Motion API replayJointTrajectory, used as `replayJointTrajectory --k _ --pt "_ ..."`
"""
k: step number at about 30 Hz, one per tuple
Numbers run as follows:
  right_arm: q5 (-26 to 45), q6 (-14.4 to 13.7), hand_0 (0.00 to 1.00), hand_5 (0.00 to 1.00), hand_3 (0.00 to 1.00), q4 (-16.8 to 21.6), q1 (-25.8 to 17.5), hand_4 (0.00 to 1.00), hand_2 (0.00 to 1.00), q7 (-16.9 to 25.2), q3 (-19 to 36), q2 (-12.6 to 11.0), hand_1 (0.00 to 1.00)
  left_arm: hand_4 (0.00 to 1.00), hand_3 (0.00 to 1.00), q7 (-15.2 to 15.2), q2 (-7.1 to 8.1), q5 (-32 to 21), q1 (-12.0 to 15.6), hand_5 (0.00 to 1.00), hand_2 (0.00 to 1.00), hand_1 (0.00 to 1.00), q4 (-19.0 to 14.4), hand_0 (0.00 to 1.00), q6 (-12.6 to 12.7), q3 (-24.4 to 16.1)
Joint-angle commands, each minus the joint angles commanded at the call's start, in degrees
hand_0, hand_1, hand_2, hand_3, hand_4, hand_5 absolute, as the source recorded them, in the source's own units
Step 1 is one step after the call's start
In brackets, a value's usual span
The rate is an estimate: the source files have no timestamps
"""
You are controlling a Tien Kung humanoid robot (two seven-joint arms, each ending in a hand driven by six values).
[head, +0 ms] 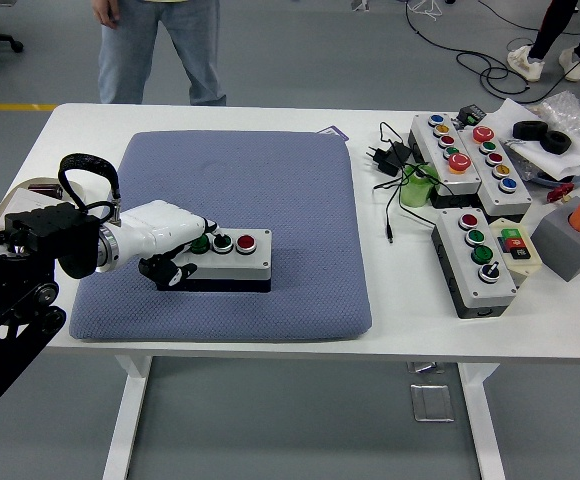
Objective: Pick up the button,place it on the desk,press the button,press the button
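Head view shows the left hand [175,245] lying over the left end of the button box [225,257], which rests flat on the blue pad [270,200] covering much of the white surface [400,300]. Its white fingers curl down over the box's green button [200,243], apparently touching it, while the black thumb side sits against the box's front edge, seemingly to steady the box as it presses; it grips nothing. The middle button and the red button [245,241] sit uncovered to the right. Judging by this, the box is already set down and a press is under way. Other button boxes [475,260] lie well apart at the right, and a person [155,50] stands beyond the far edge.
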Motion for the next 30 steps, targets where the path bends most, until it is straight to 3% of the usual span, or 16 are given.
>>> replayJointTrajectory --k 8,19,30 --pt "-0.17 -0.01 0.631 0.01 0.583 0.0 -0.25 0.263 0.53 -0.04 0.07 0.01 0.476 0.574 0.797 0.02 0.02 0.0 0.17 0.002 0.088 0.067 -0.12 0.175 0.0 0.43" --pt "-0.41 0.01 0.631 0.011 0.583 0.0 -0.6 0.264 0.53 -0.1 0.12 -0.04 0.476 0.569 0.801 1.77 -0.2 0.0 -0.12 0.002 0.087 0.065 -4.51 0.175 0.0 -1.09" --pt "-0.13 -0.02 0.63 0.01 0.583 0.0 -0.06 0.263 0.53 -0.01 -0.12 -0.03 0.476 0.561 0.812 1.87 -1.72 0.0 -1.68 0.002 0.086 0.066 -2.06 0.172 0.0 2.17"
